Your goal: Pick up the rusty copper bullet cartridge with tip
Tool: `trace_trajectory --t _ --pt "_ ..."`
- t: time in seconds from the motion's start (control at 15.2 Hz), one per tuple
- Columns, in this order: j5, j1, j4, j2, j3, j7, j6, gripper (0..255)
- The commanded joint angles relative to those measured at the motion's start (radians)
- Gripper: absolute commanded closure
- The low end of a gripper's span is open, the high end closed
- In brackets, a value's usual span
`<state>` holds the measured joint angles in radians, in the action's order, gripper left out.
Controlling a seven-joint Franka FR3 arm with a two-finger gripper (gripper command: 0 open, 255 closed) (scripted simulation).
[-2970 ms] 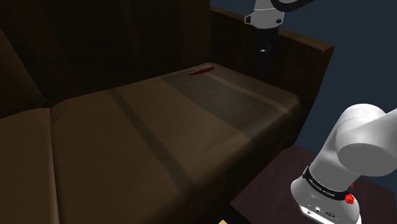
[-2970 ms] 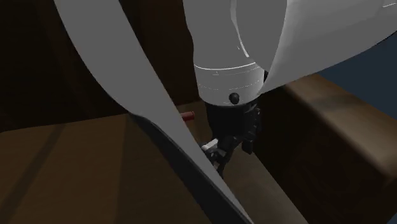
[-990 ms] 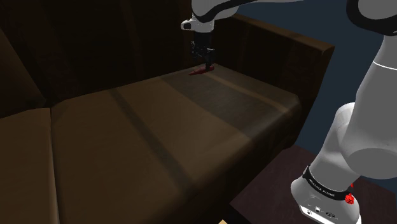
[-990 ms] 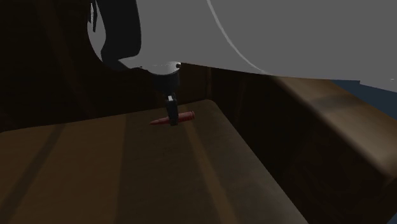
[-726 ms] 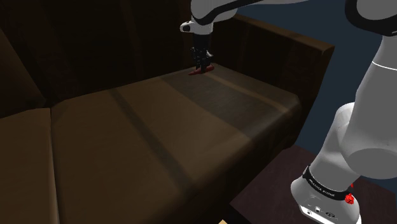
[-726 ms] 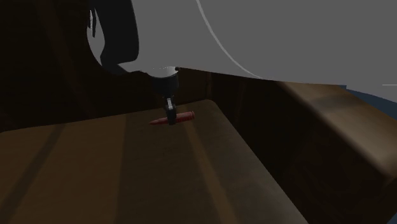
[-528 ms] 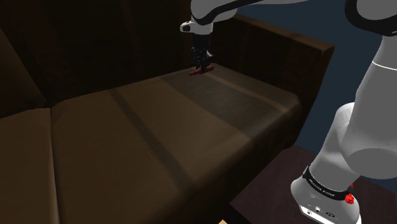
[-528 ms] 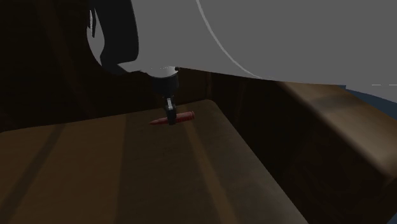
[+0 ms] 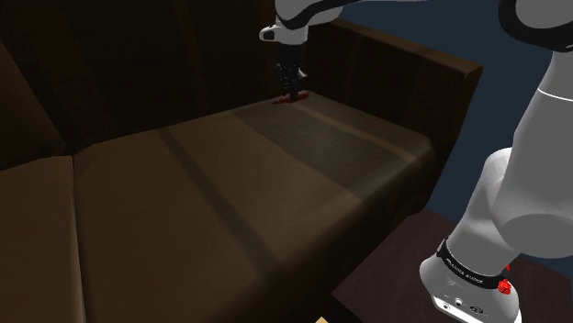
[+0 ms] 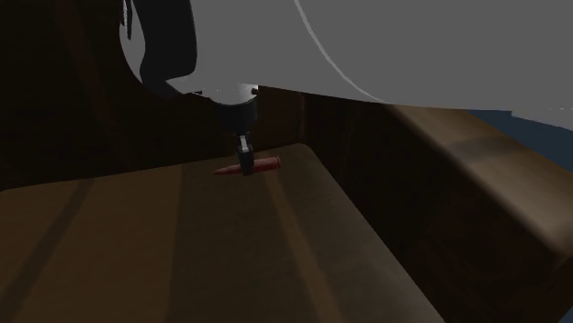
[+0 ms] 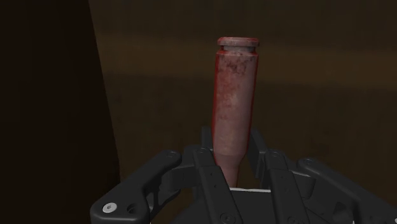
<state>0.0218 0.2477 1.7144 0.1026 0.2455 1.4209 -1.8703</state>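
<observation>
**Gripper clamped on cartridge at far corner of sofa seat**

Shoulder view: white arm (image 9: 542, 138) rises from the stand (image 9: 386, 280) at lower right and arches across the top of the frame. The black gripper (image 9: 292, 91) points straight down at upper centre, over the far corner of the seat cushion (image 9: 275, 174) of a dark brown sofa (image 9: 138, 211). That corner lies where the backrest (image 9: 138, 64) meets the armrest (image 9: 413, 64). The bullet cartridge (image 9: 286, 99) appears as small red bits on either side of the fingertips.

Second exterior view: gripper (image 10: 245, 166) sits just above centre, below a broad grey span of arm (image 10: 386, 55). The cartridge (image 10: 267, 165) is roughly level, pointed tip toward frame left, blunt end toward frame right. It is at the cushion's (image 10: 230, 248) back edge, near the armrest (image 10: 477, 156). Cannot tell whether it touches the cushion or is just clear of it.

Wrist view: fingers (image 11: 207, 167) are drawn in narrow and press on both sides of the cartridge (image 11: 234, 95) at its tapered neck. The rimmed base points away from the gripper (image 11: 232, 154). Casing is mottled, rusty red-brown. The tip is hidden behind the fingers.
</observation>
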Motion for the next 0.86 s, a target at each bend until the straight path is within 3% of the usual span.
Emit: trace_trajectory --t 0.0,0.79 --pt "0.0 -0.001 -0.028 -0.001 0.001 0.003 0.029 255" --pt "-0.004 -0.004 -0.18 0.011 0.002 0.01 0.169 255"
